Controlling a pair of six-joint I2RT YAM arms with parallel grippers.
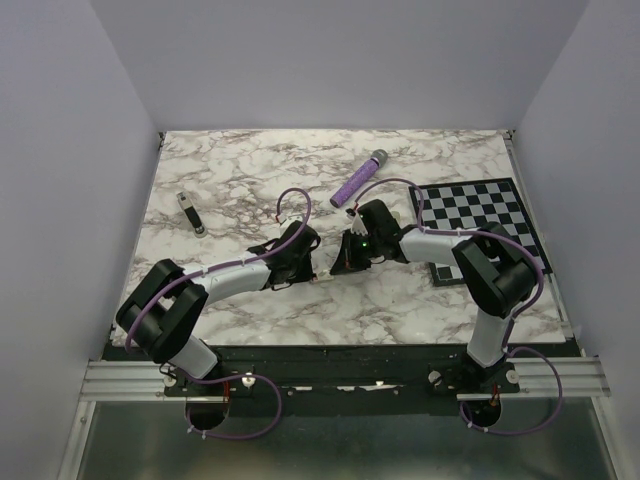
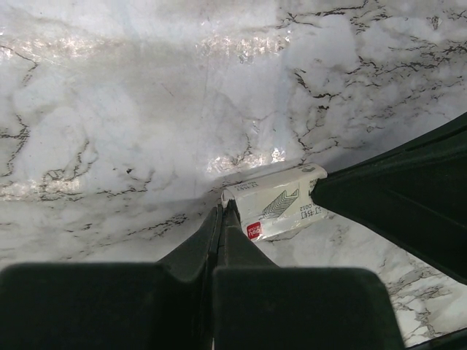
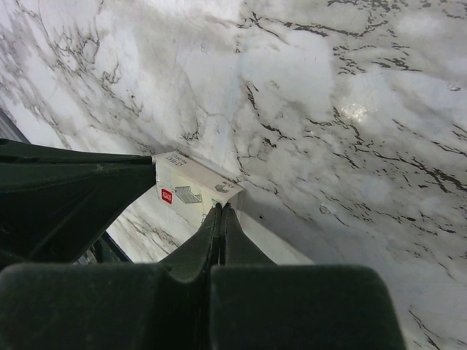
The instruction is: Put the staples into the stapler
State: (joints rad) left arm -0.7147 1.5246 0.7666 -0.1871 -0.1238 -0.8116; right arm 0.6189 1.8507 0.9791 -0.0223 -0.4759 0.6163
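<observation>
The cream-white staple box [image 2: 276,204] with a red logo sits between my two grippers, just above or on the marble; it also shows in the right wrist view [image 3: 191,188]. My left gripper [image 2: 225,209] is shut, its tips pinching a thin edge at one end of the box. My right gripper [image 3: 221,210] is shut on the other end's edge. In the top view the left gripper [image 1: 308,262] and right gripper [image 1: 346,256] meet at the table's middle with the box showing between their tips. The stapler [image 1: 190,212] lies far left, apart from both. The grey staple block is out of view.
A purple cylinder with a grey tip [image 1: 360,177] lies behind the right gripper. A black-and-white checkered mat [image 1: 480,225] covers the right side of the marble table [image 1: 250,170]. Grey walls close in the left, right and back.
</observation>
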